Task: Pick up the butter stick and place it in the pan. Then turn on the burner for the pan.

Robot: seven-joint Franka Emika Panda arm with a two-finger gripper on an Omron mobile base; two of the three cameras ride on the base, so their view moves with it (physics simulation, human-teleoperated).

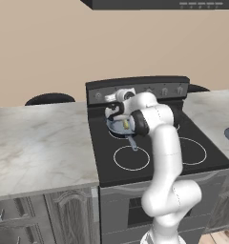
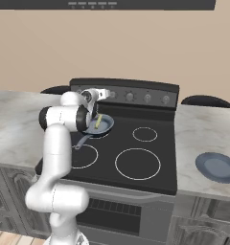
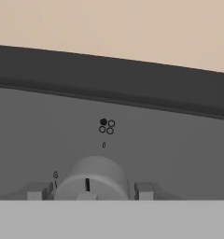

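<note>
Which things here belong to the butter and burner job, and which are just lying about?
For the job:
- butter stick, lying in the pan
- knob between the hand's fingers
- burner under the pan

Lying about:
- blue plate on the right counter
- other burner rings

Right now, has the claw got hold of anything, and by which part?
The claw straddles the stove knob, one finger either side of its rim; contact cannot be told. The butter stick already lies in the pan.

plate [image 2: 217, 167]: right counter [image 2: 203, 129] | knob [image 3: 91, 179]: stove panel [image 3: 170, 140]
</note>
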